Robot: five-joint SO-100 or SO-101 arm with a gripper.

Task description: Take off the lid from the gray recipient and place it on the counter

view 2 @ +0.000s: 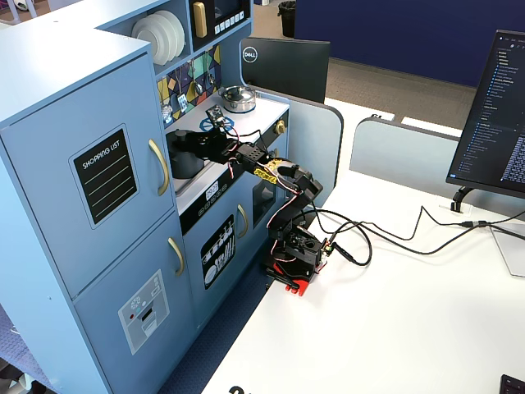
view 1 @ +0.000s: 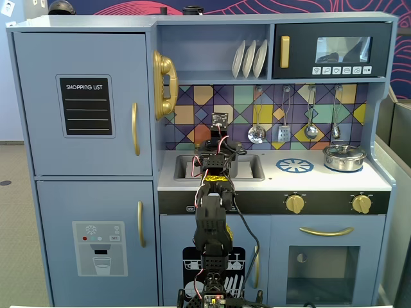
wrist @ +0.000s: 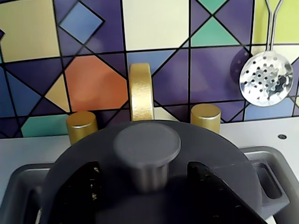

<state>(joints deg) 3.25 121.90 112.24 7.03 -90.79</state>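
In the wrist view the dark gray lid fills the lower half, its round knob in the middle. My gripper is open. Its black fingers stand left and right of the knob's stem, with a gap on each side. The lid hides the gray pot's body here. In a fixed view the pot sits in the sink with my gripper over it. In the front fixed view my arm covers the pot, with the gripper over the sink. The pale counter lies to the right.
A gold faucet and two gold taps stand just behind the lid. A shiny silver pot sits at the counter's right end, beside the burner print. Utensils hang on the tiled wall. The sink rim shows at the right.
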